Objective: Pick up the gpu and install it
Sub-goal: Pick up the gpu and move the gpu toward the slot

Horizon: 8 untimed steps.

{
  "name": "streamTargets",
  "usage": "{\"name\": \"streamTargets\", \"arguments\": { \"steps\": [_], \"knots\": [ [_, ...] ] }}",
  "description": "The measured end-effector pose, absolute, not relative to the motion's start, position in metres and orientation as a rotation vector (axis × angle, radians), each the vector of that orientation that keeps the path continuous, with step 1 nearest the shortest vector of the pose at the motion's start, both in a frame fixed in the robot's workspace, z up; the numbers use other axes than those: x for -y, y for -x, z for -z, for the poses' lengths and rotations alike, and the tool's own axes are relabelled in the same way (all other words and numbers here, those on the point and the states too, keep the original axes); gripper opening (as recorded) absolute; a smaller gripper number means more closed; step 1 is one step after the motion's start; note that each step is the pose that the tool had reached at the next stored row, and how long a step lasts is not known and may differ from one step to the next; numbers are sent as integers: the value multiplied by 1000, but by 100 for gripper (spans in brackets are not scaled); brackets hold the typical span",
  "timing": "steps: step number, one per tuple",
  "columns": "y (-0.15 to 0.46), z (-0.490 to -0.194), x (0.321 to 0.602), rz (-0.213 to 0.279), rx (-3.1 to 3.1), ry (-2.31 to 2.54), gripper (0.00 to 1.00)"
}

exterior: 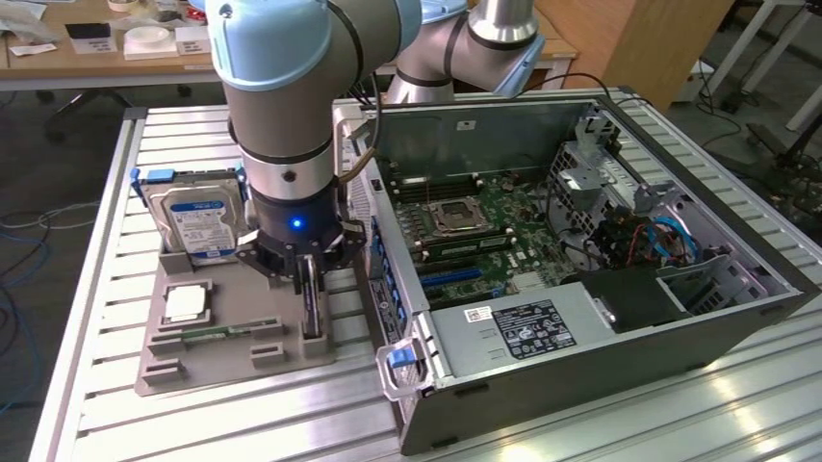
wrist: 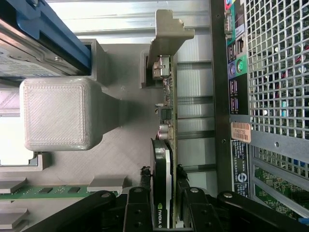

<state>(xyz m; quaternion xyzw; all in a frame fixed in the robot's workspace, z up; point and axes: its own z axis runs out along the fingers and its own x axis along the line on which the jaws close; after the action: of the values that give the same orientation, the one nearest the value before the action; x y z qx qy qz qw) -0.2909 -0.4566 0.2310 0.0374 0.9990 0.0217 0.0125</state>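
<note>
Slats are running across the big metal table. The open computer case is lying on its side on the table's half at the exterior view's right. The robot arm is reaching down over the gray tray, which is sitting just beside the case. A silver hard drive is standing up at the tray's far end in the exterior view.

The gpu is standing on its thin edge in a slot along the tray's edge nearest the case, its silver bracket pointing away from the claw. The claw is squeezing it, one finger on the black cooler side and one on the green board side. The card is looking light and stiff but easy to hurt, so holding its flat faces is seeming right to me. The slot posts and the case wall are sitting close, so I think tilting it could be making it catch. A square chip and a thin memory stick are lying in the tray's middle, near the claw but not touching it.
</note>
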Motion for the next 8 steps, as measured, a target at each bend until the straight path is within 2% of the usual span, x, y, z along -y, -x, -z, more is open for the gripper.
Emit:
{"name": "streamTargets", "arguments": {
  "steps": [8],
  "knots": [
    [291, -231, 457, -68, -3114, -117, 32]
  ]
}}
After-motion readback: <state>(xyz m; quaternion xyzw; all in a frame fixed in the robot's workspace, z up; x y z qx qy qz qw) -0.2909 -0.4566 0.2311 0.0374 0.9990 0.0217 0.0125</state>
